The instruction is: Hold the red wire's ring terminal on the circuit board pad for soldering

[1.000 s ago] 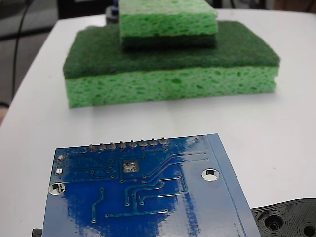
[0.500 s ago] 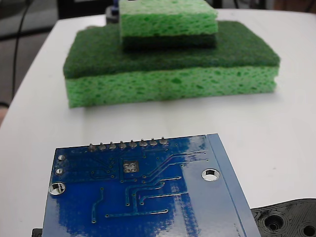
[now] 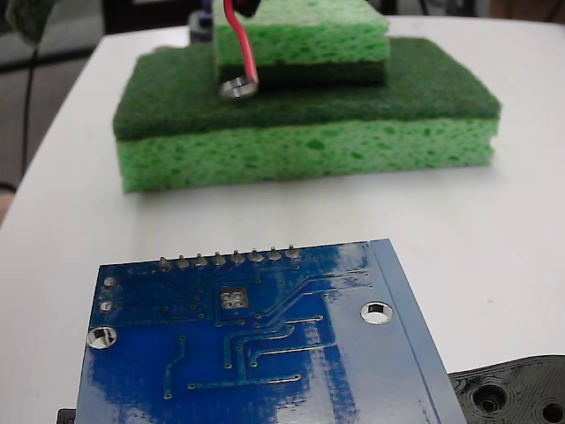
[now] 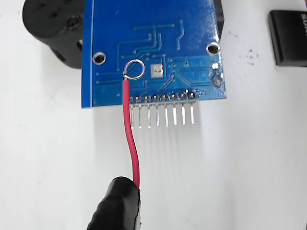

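White table point(image 3: 521, 230), stacked green sponges point(image 3: 300, 132) at the back. My gripper point(image 4: 117, 206) is clamped on the red wire point(image 4: 129, 139), ring terminal point(image 4: 134, 70) hanging above the blue circuit board point(image 4: 144, 43).

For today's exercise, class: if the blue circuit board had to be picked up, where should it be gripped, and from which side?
Judging by the wrist view, grip the circuit board across its two bare long edges, coming from above. It is thin and flat; its header pins jut from the near edge, and the red wire and ring terminal hang over that end.
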Motion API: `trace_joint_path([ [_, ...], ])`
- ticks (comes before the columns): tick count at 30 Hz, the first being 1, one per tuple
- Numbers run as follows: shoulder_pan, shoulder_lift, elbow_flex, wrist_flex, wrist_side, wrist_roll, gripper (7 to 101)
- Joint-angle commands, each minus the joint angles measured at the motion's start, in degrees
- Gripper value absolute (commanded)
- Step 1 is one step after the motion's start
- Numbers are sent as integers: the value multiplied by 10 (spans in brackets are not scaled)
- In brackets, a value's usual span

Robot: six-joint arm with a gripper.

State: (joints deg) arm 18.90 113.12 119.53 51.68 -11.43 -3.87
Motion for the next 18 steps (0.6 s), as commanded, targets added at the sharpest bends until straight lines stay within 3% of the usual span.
trace_joint_path([
  [1, 3, -4, -13, 4, 1, -1, 1003],
  [18, 3, -59, -57, 14, 11, 9, 1003],
])
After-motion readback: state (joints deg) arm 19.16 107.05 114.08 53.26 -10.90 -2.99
